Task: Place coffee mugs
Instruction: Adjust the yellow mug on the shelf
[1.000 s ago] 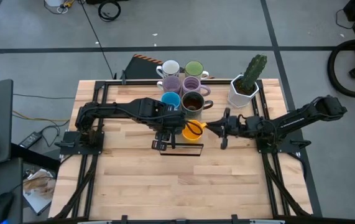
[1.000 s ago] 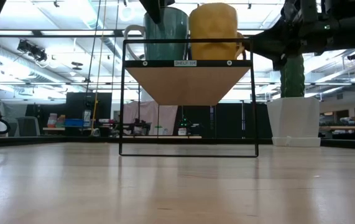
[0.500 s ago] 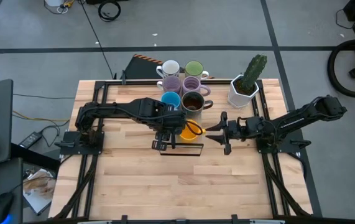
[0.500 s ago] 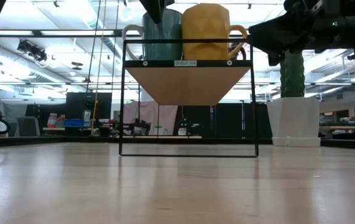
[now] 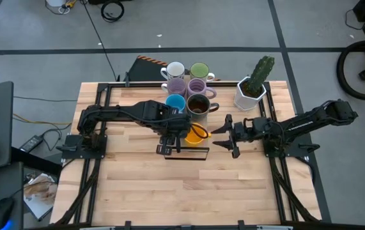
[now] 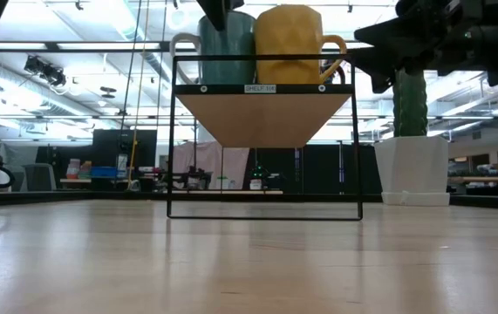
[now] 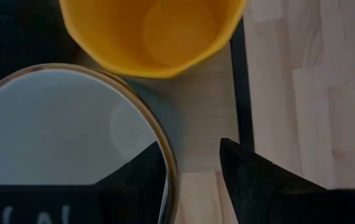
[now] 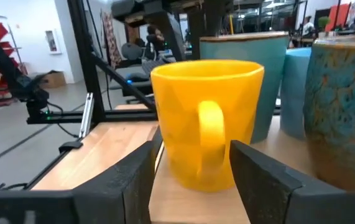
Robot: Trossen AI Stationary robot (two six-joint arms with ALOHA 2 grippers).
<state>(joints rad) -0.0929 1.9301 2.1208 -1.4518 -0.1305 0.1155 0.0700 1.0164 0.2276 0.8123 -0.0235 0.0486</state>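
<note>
Overhead: orange mug (image 5: 197,133) on small black-framed shelf (image 5: 183,155) beside left gripper (image 5: 171,133), right gripper (image 5: 224,133) spread open, empty, just beside. Left wrist: fingers (image 7: 255,180) straddling rim of teal mug (image 7: 59,137); actual clamping not discernible. Right wrist: glazed, rigid, probably slippery and breakable; best taken across handle (image 8: 209,140) or rim.

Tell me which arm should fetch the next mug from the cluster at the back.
Right, probably. Its end effector is open and clear of the orange mug on the shelf, while the left end effector straddles the teal mug's rim.
</note>
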